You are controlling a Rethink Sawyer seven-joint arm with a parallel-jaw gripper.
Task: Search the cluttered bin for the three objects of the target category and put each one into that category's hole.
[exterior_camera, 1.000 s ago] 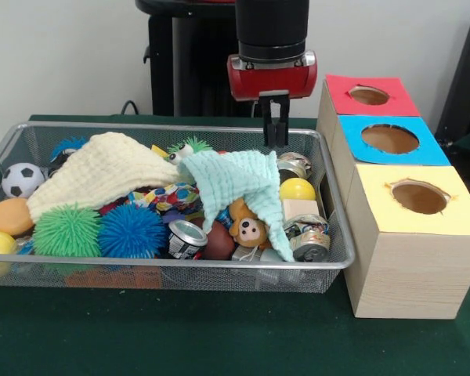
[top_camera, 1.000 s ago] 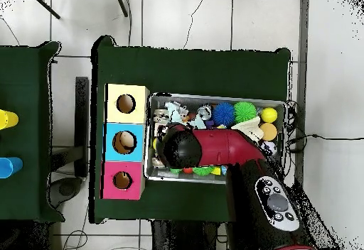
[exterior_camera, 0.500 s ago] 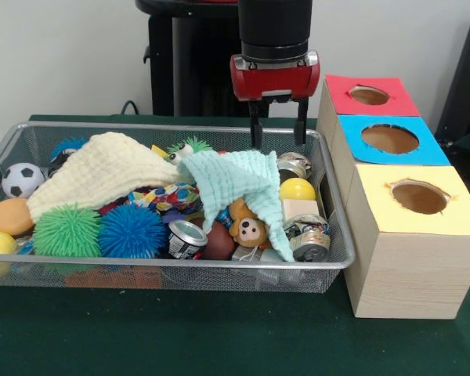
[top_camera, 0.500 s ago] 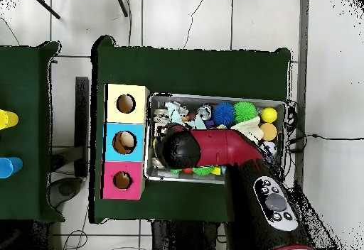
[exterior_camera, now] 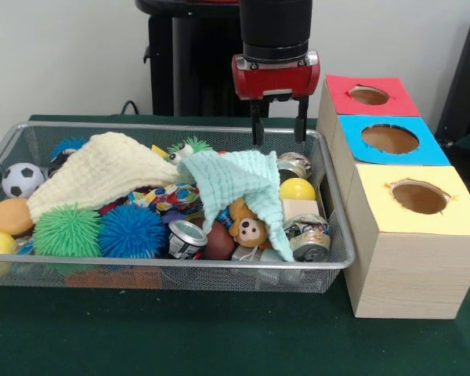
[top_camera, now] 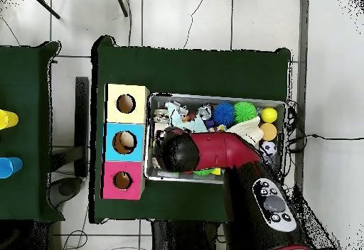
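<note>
we see the gripper (exterior_camera: 278,124) with jaws apart and empty, just above the crushed can (exterior_camera: 291,165) at the bin (exterior_camera: 329,258) far corner

a wire bin (exterior_camera: 164,270) sits on the table (exterior_camera: 219,345), w/ a row of three boxes (exterior_camera: 411,258) just beside its right end in the front view. each box has a hole (exterior_camera: 420,197) on top. in the bin: two cloths, one (exterior_camera: 102,168) at left-centre, the other (exterior_camera: 243,184) right of it, draped over the clutter. spiky balls (exterior_camera: 98,231) lie at front left, a soccer ball (exterior_camera: 21,179) far left, cans (exterior_camera: 309,239) at the right end, a monkey toy (exterior_camera: 251,229) under the 2nd cloth's edge. the gripper (exterior_camera: 278,133) hangs above the bin's back right part, jaws apart.
</note>
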